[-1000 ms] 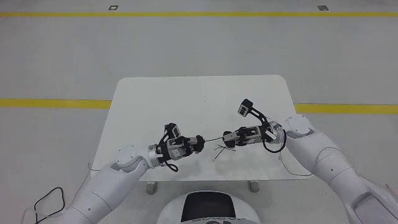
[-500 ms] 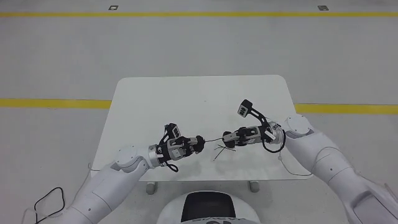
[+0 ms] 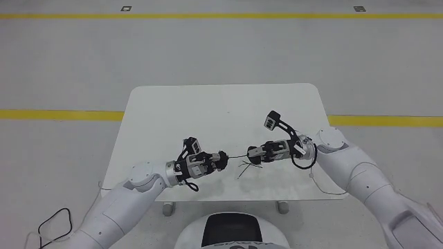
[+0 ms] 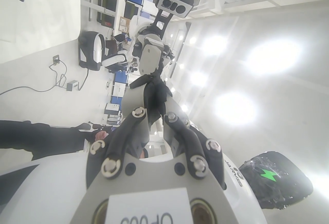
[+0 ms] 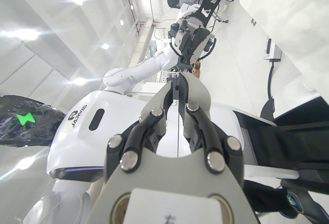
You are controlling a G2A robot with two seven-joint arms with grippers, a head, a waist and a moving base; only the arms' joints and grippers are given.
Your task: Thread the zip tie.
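Left gripper (image 3: 223, 159) and right gripper (image 3: 252, 154) share one tie (image 3: 237, 156).
Top: they face each other above the table's (image 3: 208, 111) near part, with the tie strung between them. Left wrist: jaws clamped on the tie's (image 4: 153, 99) dark end. Right wrist: jaws pinched together on its thin strip.

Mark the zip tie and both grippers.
zip tie (image 3: 238, 155), top view, middle of the strap.
left gripper (image 3: 225, 157), top view, between its fingertips.
right gripper (image 5: 177, 81), right wrist view, between its fingertips.
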